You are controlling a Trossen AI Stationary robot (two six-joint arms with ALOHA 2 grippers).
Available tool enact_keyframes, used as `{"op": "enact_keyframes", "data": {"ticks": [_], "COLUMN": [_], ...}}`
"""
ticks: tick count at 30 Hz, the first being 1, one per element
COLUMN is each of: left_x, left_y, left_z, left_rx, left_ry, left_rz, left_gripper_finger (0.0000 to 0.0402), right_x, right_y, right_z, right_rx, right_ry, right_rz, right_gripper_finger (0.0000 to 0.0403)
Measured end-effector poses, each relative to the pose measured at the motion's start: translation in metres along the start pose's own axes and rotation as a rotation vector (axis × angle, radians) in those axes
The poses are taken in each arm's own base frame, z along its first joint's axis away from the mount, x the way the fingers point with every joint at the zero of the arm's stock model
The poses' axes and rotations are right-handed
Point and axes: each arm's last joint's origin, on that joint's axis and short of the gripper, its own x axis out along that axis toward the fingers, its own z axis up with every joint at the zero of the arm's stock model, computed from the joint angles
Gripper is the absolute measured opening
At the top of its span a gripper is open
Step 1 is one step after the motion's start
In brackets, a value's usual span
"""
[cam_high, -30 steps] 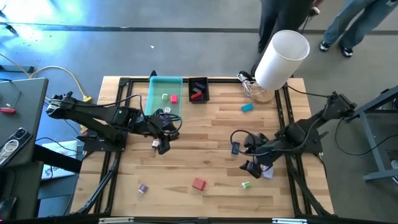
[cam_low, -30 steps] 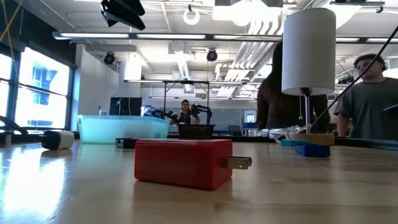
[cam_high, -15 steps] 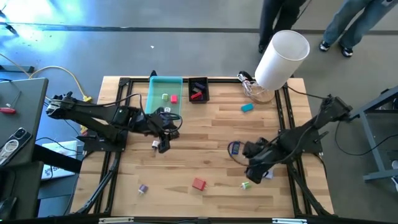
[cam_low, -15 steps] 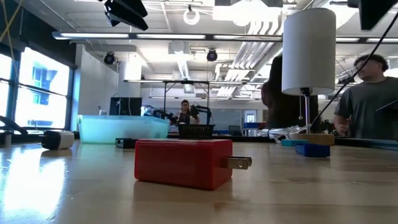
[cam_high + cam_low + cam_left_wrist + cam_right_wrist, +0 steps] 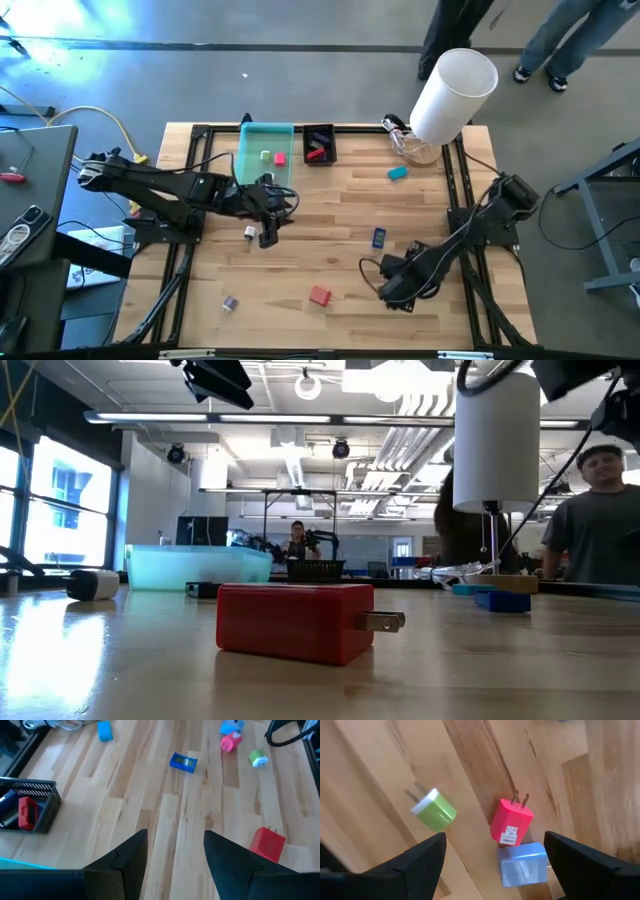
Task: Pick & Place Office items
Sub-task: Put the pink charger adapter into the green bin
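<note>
Presently the right gripper [image 5: 492,857] has its fingers spread wide and empty, poised over a pink plug block [image 5: 510,822], a pale blue block [image 5: 522,864] touching it, and a green plug block [image 5: 434,811] lying apart. Its arm reaches low across the table's [image 5: 330,210] near right part. The left gripper [image 5: 175,851] holds its fingers parted on nothing, above bare wood near the teal tray [image 5: 262,160]. A red plug block [image 5: 319,295] lies near the front edge.
</note>
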Motion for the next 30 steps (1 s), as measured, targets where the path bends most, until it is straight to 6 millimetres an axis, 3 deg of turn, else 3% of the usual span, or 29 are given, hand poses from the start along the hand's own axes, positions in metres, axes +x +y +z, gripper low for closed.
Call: {"op": "enact_keyframes", "data": {"ticks": [6,18,25,30], "left_x": [0.012,0.015,0.015,0.015], "left_y": [-0.003,-0.005,-0.006,-0.006], "left_z": [0.000,0.003,0.005,0.008], "left_rx": [-0.026,-0.008,-0.012,-0.021], "left_ry": [0.013,-0.015,-0.034,-0.070], "left_rz": [0.001,-0.005,-0.011,-0.020], "left_gripper_finger": [0.0186,0.0186,0.0186,0.0186], "right_x": [0.015,0.020,0.026,0.028], "right_y": [0.003,-0.011,-0.029,-0.023], "right_z": [-0.001,-0.008,-0.018,-0.019], "right_rx": [0.009,0.001,0.043,0.033], "right_ry": [0.044,0.063,0.038,-0.005], "right_rz": [-0.091,-0.183,-0.096,-0.009], "right_gripper_finger": [0.0324,0.0314,0.0313,0.0313]}}
